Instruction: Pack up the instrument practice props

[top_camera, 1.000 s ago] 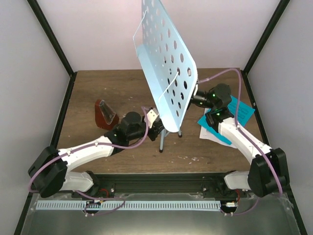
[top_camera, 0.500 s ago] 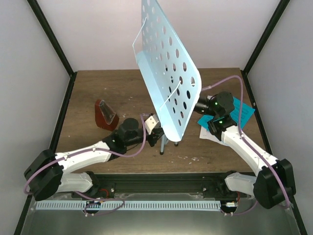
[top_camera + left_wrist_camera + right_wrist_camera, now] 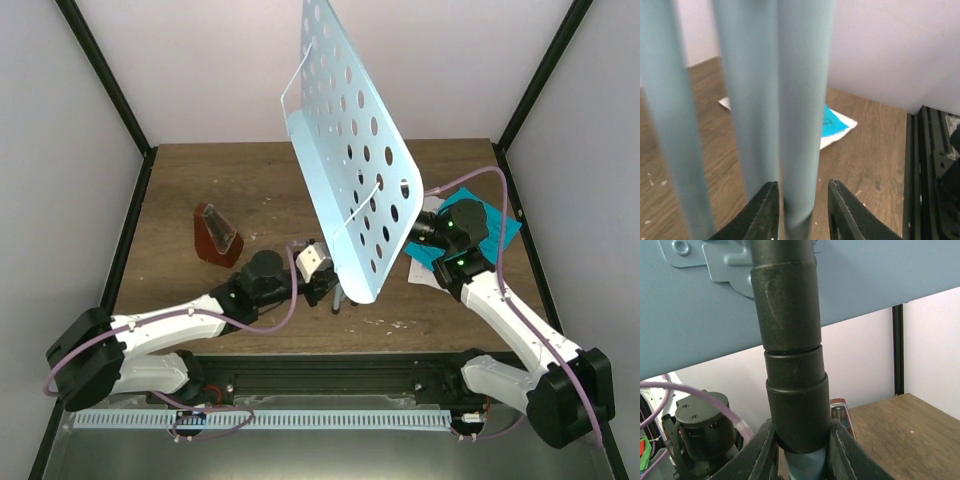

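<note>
The pale blue perforated music stand [image 3: 350,150] stands tilted at the table's middle, its thin legs near the front. My right gripper [image 3: 420,232] reaches behind the panel. In the right wrist view it [image 3: 801,450] is shut on the stand's black post collar [image 3: 792,390]. My left gripper [image 3: 328,285] is low at the legs. In the left wrist view it [image 3: 802,210] is open around one leg [image 3: 800,125], with a gap on the right side. The red-brown metronome [image 3: 215,235] stands at the left. The blue and white sheet-music pages [image 3: 500,225] lie at the right, partly under my right arm.
Black frame posts [image 3: 120,110] and white walls close in the table on three sides. A black rail [image 3: 330,375] runs along the near edge by the arm bases. The pages also show beyond the legs in the left wrist view [image 3: 832,125].
The stand has shifted to the right and toward the front, with my right gripper still on it. My left gripper followed the legs toward the near edge.
</note>
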